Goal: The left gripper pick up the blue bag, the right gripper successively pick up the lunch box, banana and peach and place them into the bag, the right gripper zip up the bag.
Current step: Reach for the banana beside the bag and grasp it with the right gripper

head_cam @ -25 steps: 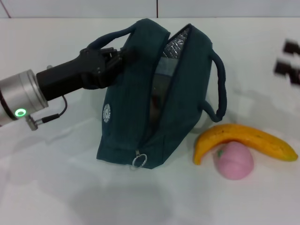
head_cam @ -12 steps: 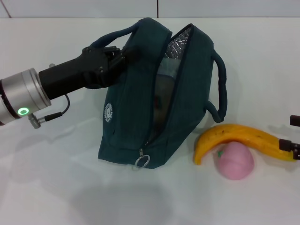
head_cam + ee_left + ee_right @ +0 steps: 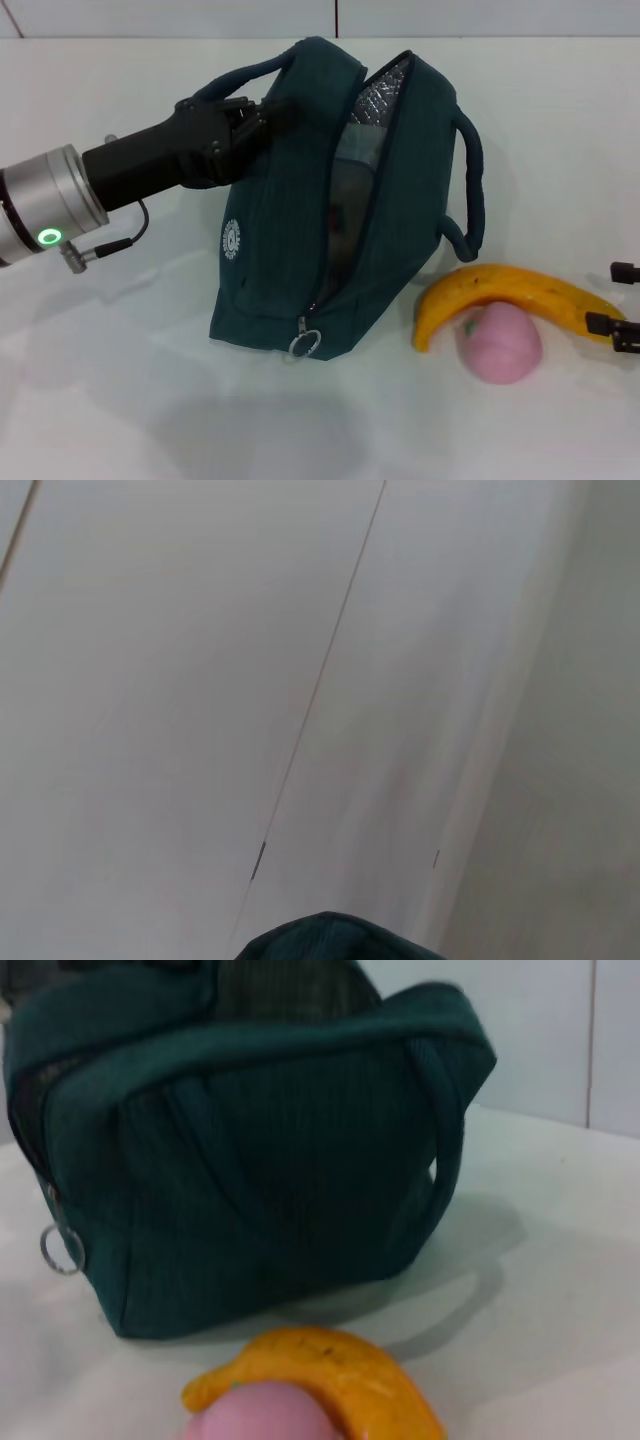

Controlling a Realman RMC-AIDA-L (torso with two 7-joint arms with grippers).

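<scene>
The blue bag (image 3: 330, 220) stands on the white table, its top open and its silver lining showing. A pale box shape (image 3: 345, 185), the lunch box, shows inside the opening. My left gripper (image 3: 248, 115) is shut on the bag's upper left side by the handle. The banana (image 3: 510, 290) lies right of the bag, curved over the pink peach (image 3: 500, 343). My right gripper (image 3: 620, 298) is open at the frame's right edge, its fingertips on either side of the banana's right end. The right wrist view shows the bag (image 3: 250, 1160), banana (image 3: 340, 1370) and peach (image 3: 265, 1415).
The zipper's metal ring (image 3: 303, 343) hangs at the bag's lower front end; it also shows in the right wrist view (image 3: 60, 1248). A loose handle (image 3: 470, 180) droops on the bag's right side. The left wrist view shows the wall and a bit of bag fabric (image 3: 330, 938).
My right gripper has come down from the upper right to the banana's right end. The left gripper and the bag have shifted only slightly.
</scene>
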